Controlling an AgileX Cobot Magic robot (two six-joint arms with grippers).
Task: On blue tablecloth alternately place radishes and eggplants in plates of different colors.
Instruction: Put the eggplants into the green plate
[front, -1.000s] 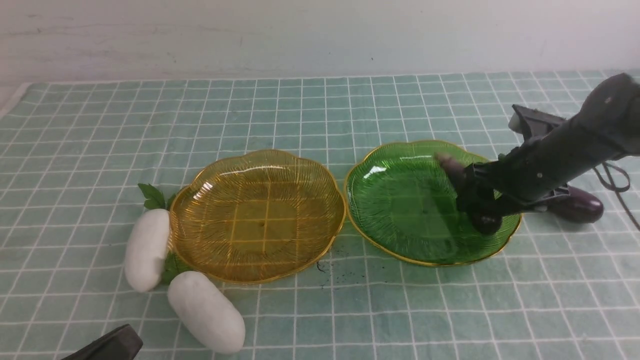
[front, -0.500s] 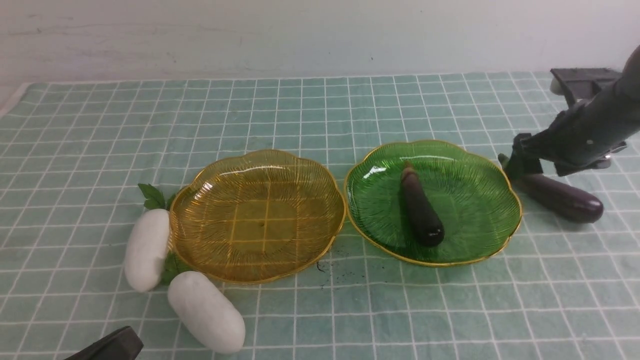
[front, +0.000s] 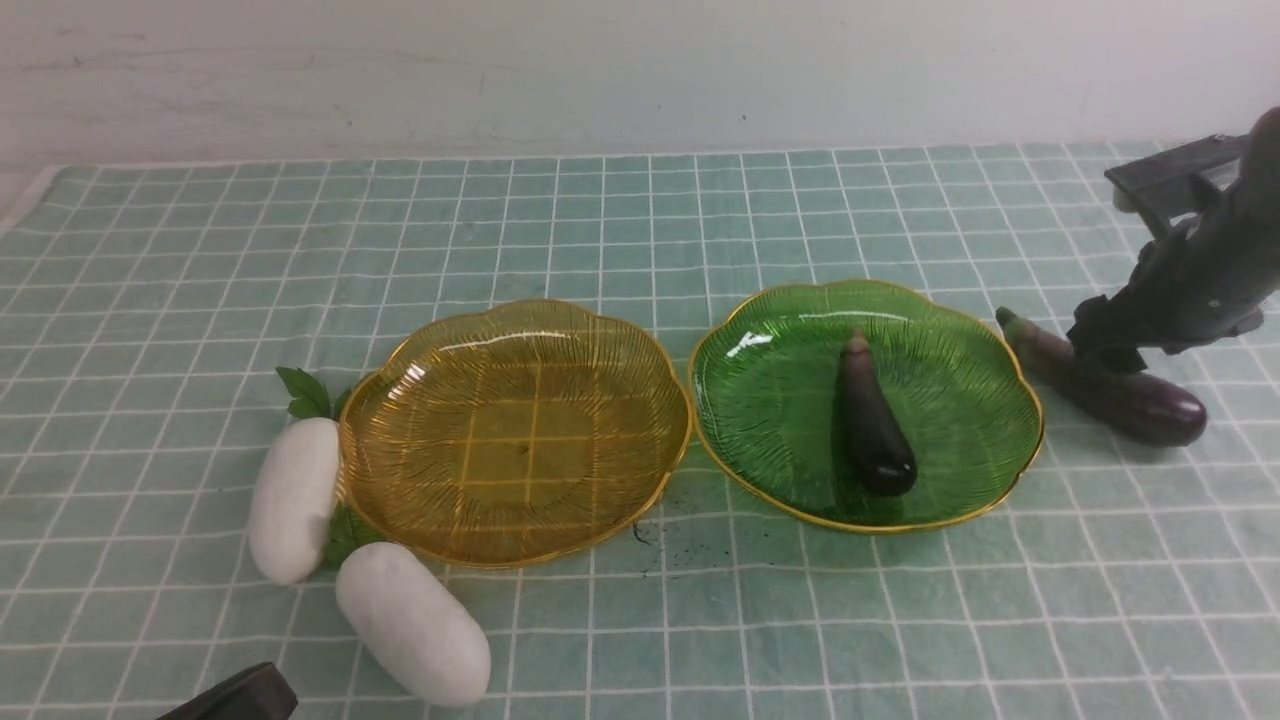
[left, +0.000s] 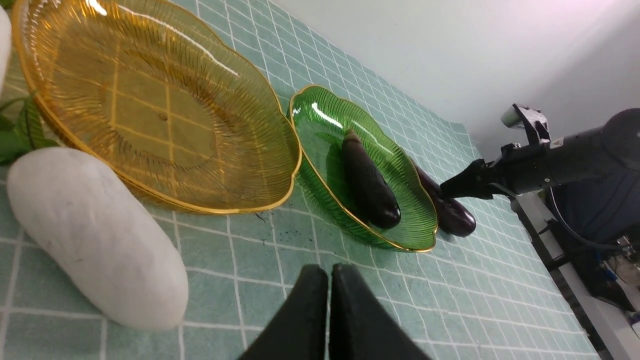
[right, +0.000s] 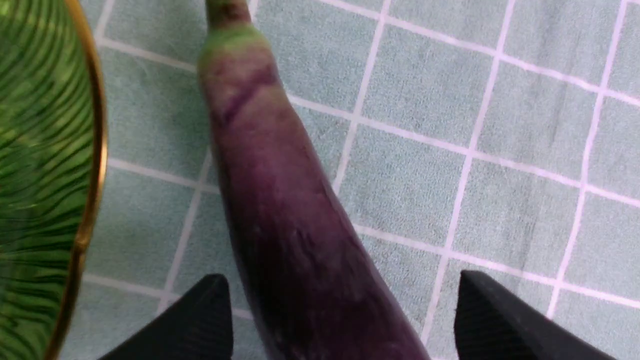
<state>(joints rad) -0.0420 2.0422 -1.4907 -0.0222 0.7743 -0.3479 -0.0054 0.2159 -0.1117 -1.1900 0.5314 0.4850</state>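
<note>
On the blue tablecloth (front: 640, 220) stand an amber-yellow plate (front: 515, 430) with nothing in it and a green plate (front: 770, 400). One dark purple eggplant (front: 872, 425) lies in the green plate. A second eggplant (front: 1135, 402) lies on the cloth to its right. My right gripper (front: 1095, 345) hangs open just over this eggplant (right: 285, 210), its fingers (right: 200, 320) on either side, with a gap to the far one. Two white radishes (front: 293, 498) (front: 412, 622) lie left of the yellow plate. My left gripper (left: 329, 272) is shut and empty, low at the front left.
A pale wall rises behind the table. The cloth's back edge runs along it. Small dark specks mark the cloth (front: 650, 535) between the two plates. The green plate's gold rim (right: 95, 150) sits close beside the eggplant under my right gripper.
My right gripper let go of the eggplant in the green plate and moved right to above the second eggplant. The released eggplant shifted slightly in the plate. The left arm barely moved.
</note>
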